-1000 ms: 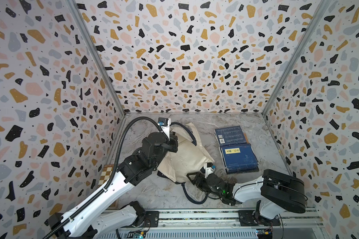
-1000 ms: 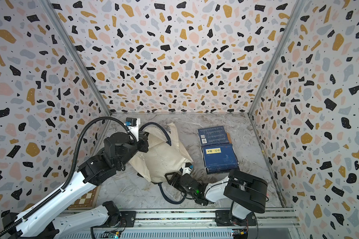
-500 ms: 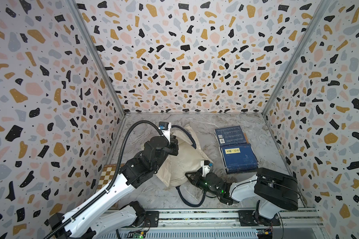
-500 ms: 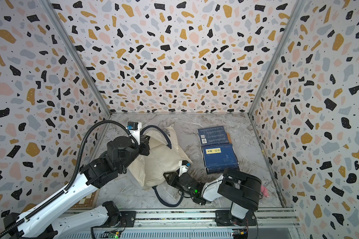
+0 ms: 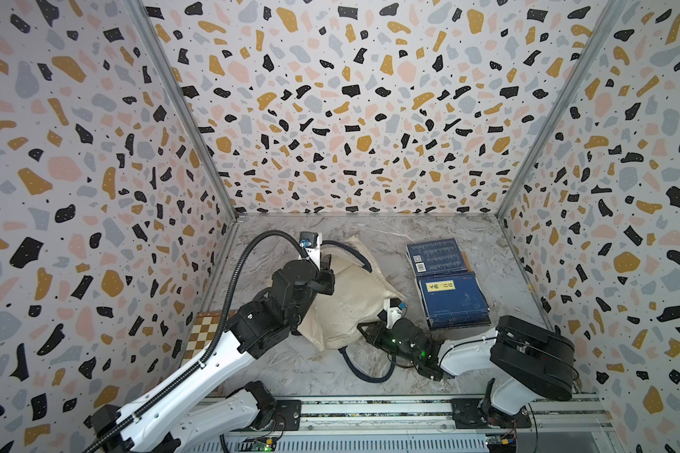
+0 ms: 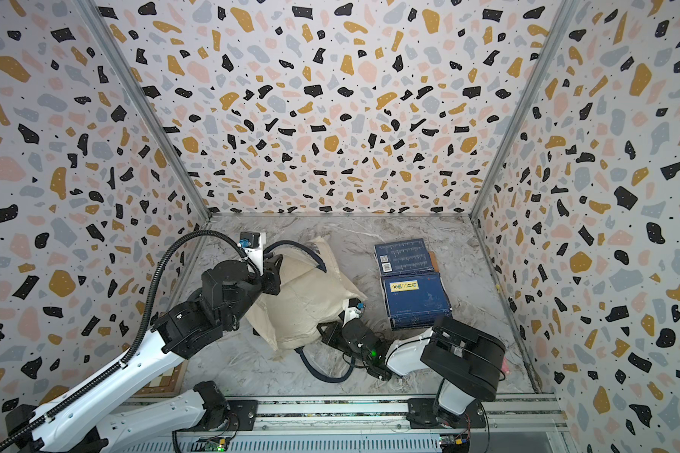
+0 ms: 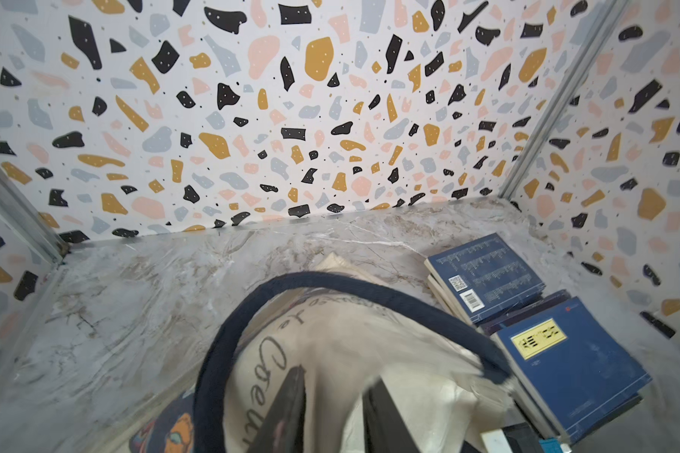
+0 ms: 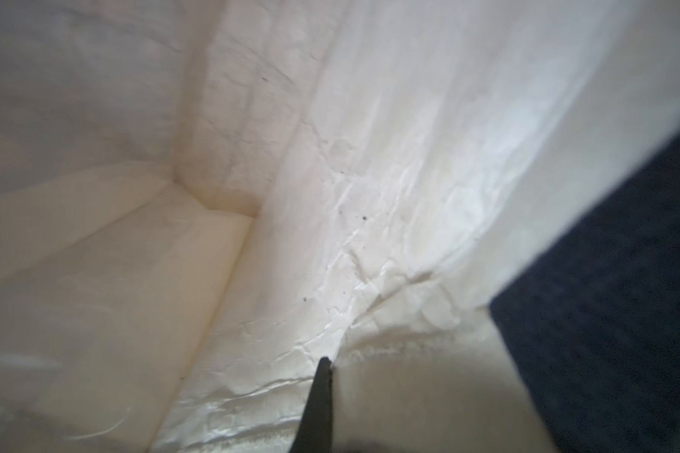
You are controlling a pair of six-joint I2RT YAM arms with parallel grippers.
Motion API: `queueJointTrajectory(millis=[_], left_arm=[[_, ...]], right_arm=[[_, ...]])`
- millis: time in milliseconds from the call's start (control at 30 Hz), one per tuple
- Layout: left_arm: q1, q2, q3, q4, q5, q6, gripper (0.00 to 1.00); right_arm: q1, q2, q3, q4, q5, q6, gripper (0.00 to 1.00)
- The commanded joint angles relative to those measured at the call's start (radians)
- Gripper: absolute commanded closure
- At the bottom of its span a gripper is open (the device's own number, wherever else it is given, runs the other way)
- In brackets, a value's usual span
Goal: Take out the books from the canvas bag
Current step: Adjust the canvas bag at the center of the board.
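Right wrist view: the canvas bag (image 8: 213, 274), seen empty inside, is now clenched at its rim by the right pincer (image 8: 319, 378), while the left pincer (image 7: 335, 378) is newly loosened. The books (image 5: 454, 302) are stacked on the surface (image 5: 370, 231) beside it; unloading seems done.

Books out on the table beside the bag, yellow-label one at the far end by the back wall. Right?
No: the yellow-label book is at the near end; the barcode-sticker book lies behind it, toward the back wall. Both top views show it.
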Motion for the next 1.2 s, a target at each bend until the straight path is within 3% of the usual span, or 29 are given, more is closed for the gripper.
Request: queueJointTrajectory(millis=[0, 167, 233, 500, 800, 933, 1167], left_arm=[[0.006, -0.025, 0.009, 0.046, -0.105, 0.089, 0.43], [0.057, -0.057, 0.063, -0.004, -0.126, 0.102, 0.06], [0.071, -0.078, 0.088, -0.021, -0.130, 0.111, 0.00], [0.093, -0.122, 0.022, -0.045, -0.221, 0.132, 0.01], [0.128, -0.197, -0.109, -0.018, -0.266, 0.116, 0.01], [0.141, -0.204, -0.132, -0.009, -0.263, 0.108, 0.01], [0.157, -0.228, -0.155, -0.002, -0.260, 0.100, 0.01]], right_arm=[[-0.025, -0.052, 0.075, -0.181, -0.060, -0.101, 1.00], [-0.066, -0.069, 0.160, -0.340, -0.119, -0.191, 1.00], [-0.075, -0.088, 0.191, -0.388, -0.130, -0.225, 1.00], [-0.102, -0.137, 0.422, -0.658, -0.117, -0.434, 1.00], [-0.182, -0.091, 0.647, -0.831, -0.196, -0.560, 1.00], [-0.213, -0.018, 0.738, -0.902, -0.274, -0.566, 1.00], [-0.231, 0.008, 0.833, -0.996, -0.221, -0.594, 0.99]])
